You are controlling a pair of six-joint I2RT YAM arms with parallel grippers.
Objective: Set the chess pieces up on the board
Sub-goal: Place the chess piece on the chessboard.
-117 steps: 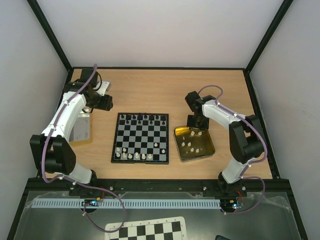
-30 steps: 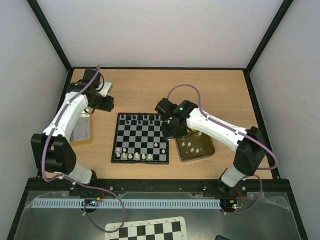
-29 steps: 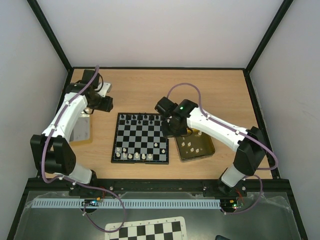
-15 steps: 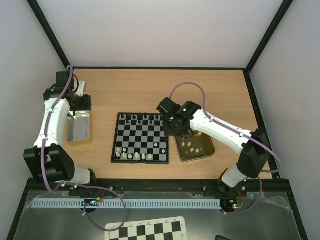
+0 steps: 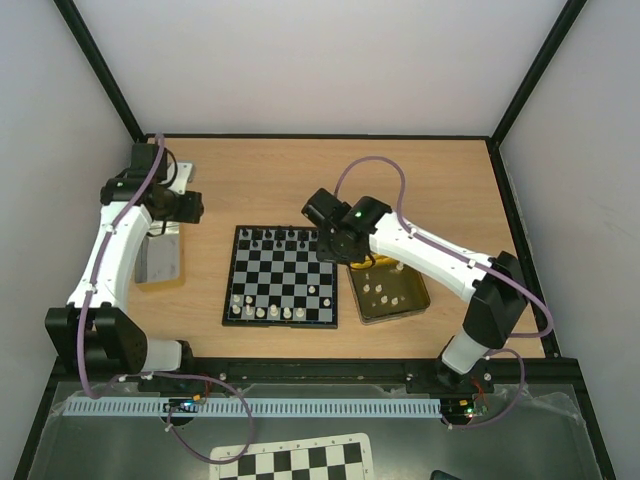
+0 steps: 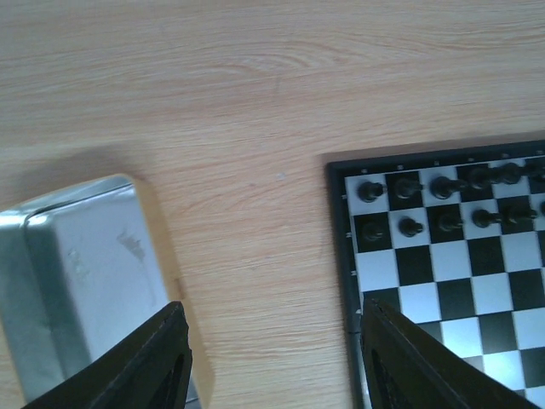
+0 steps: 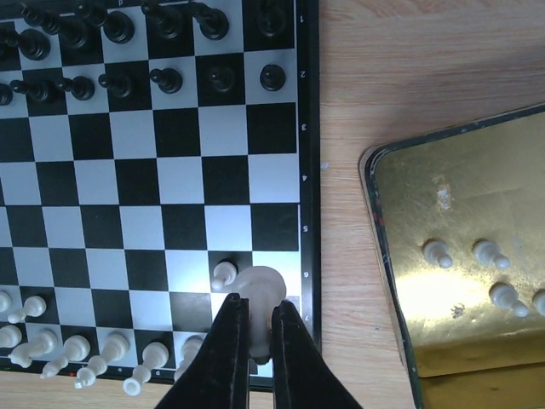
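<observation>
The board (image 5: pixel 282 275) lies mid-table, black pieces (image 5: pixel 290 237) along its far rows and cream-white pieces (image 5: pixel 262 311) along its near row. My right gripper (image 5: pixel 335 245) hovers over the board's right edge, shut on a white chess piece (image 7: pixel 264 294) held above the squares next to a lone white pawn (image 7: pixel 224 273). Black pieces (image 7: pixel 162 78) fill the far rows in the right wrist view. My left gripper (image 5: pixel 192 207) is open and empty over bare wood left of the board's far corner (image 6: pixel 349 183); its fingers (image 6: pixel 157 358) frame the wood.
A gold tin (image 5: pixel 388 289) right of the board holds several white pieces (image 7: pixel 477 256). A silver tin lid (image 5: pixel 160 255) lies at the left, also in the left wrist view (image 6: pixel 77 273). A printed checkered sheet (image 5: pixel 290 462) lies below the table's near edge.
My right gripper moved from the gold tin to the board's right edge with a white piece in it. My left arm swung back toward the left wall, then forward toward the board.
</observation>
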